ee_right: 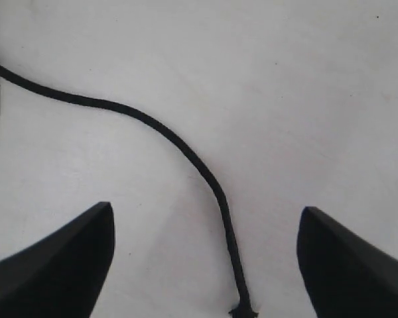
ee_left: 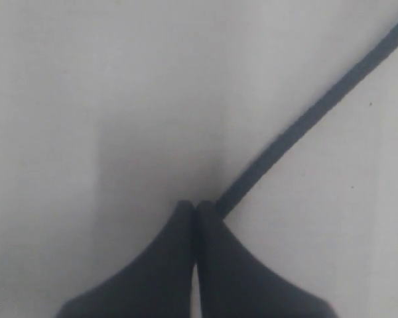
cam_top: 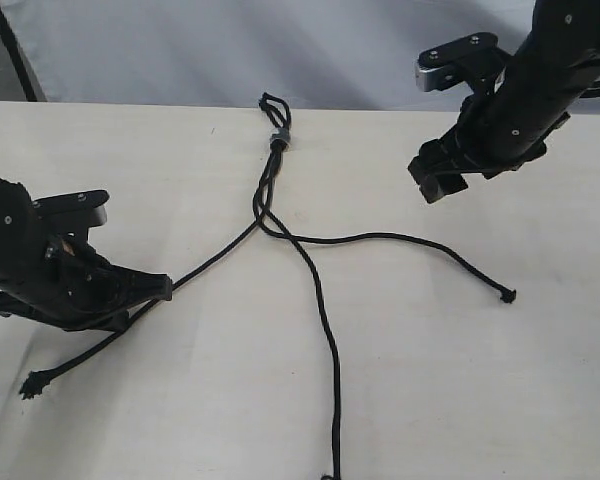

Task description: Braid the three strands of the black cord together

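You had the left gripper (cam_top: pixel 165 288) pinched shut, seemingly on the thin black twisted left strand (cam_top: pixel 220 255), for crossing; the right gripper (ee_right: pixel 205 212) gaped empty above the right strand (ee_right: pixel 186 149).

From my console I count one cord (cam_top: pixel 268 185) on one table (cam_top: pixel 500 400). It has one loop (cam_top: pixel 273 103) and one grey band (cam_top: pixel 279 138), both at 12 o'clock. Three strands (cam_top: pixel 331 340) run out toward 8, 6 and 4 o'clock, ending in three tips (cam_top: pixel 507 296) (the 6 o'clock one sits at the frame edge). Two grippers: left gripper (cam_top: pixel 165 288) at 8 o'clock, right gripper (cam_top: pixel 435 185) at 2.
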`<action>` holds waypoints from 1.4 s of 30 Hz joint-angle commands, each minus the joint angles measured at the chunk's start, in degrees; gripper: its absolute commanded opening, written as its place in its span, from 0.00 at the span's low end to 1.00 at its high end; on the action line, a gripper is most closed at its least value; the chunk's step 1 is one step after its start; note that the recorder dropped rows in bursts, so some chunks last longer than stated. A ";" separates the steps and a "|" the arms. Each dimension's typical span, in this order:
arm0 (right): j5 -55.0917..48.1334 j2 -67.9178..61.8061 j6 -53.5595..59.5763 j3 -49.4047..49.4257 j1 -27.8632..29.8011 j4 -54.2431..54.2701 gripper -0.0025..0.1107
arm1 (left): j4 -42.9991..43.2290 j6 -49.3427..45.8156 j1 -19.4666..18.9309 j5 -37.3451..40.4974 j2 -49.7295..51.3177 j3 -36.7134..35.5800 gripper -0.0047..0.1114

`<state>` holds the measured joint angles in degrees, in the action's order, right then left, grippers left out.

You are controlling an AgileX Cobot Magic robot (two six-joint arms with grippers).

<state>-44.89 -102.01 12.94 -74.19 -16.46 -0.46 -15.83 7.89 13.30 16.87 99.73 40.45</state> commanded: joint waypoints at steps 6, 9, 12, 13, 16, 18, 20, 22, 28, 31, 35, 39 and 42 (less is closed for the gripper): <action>11.00 0.65 2.96 6.72 0.21 0.46 0.65 | 2.25 -0.41 0.22 1.42 1.49 -0.59 0.04; 13.63 0.65 4.64 8.10 0.31 -0.05 0.65 | 3.14 -0.41 0.22 2.62 1.49 -0.59 0.07; 15.97 0.65 4.93 8.73 0.31 -0.05 0.65 | 3.81 -0.41 0.22 3.45 1.49 -0.59 0.25; 16.78 0.75 5.05 8.76 0.31 -0.05 0.65 | 3.81 -0.41 0.22 3.45 1.49 -0.59 0.31; 17.46 1.95 5.05 8.76 0.31 -0.05 0.65 | 3.81 -0.41 0.22 8.11 1.24 2.54 0.63; 16.77 3.53 5.46 9.01 0.31 -0.05 0.65 | 3.33 -1.53 0.22 13.01 -0.61 6.47 0.68; 16.17 5.39 5.46 9.01 0.31 -0.05 0.65 | 3.19 -2.12 1.54 15.78 -4.34 10.14 0.68; 16.17 7.07 5.46 9.01 0.31 -1.13 0.65 | 0.06 -4.49 5.32 14.90 -7.80 12.44 0.68; 18.37 7.67 4.28 9.75 3.43 -2.38 0.65 | -4.96 -12.70 25.68 5.73 -3.14 14.94 0.68; 21.89 7.67 4.15 11.47 7.11 -1.79 0.65 | -4.19 -12.70 29.56 2.35 1.63 15.64 0.68; 24.03 7.67 4.25 12.80 10.22 0.46 0.65 | -3.34 -12.70 30.28 7.17 6.70 19.73 0.68; 24.90 7.67 4.25 13.04 10.51 0.46 0.65 | -2.40 -12.70 30.70 12.08 10.46 24.57 0.68; 25.14 7.67 4.38 13.04 10.37 0.46 0.65 | 1.49 -12.46 33.30 13.37 13.35 27.29 0.68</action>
<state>-20.66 -94.81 17.46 -61.30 -6.34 -0.42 -16.90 -4.75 44.69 28.34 111.53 65.90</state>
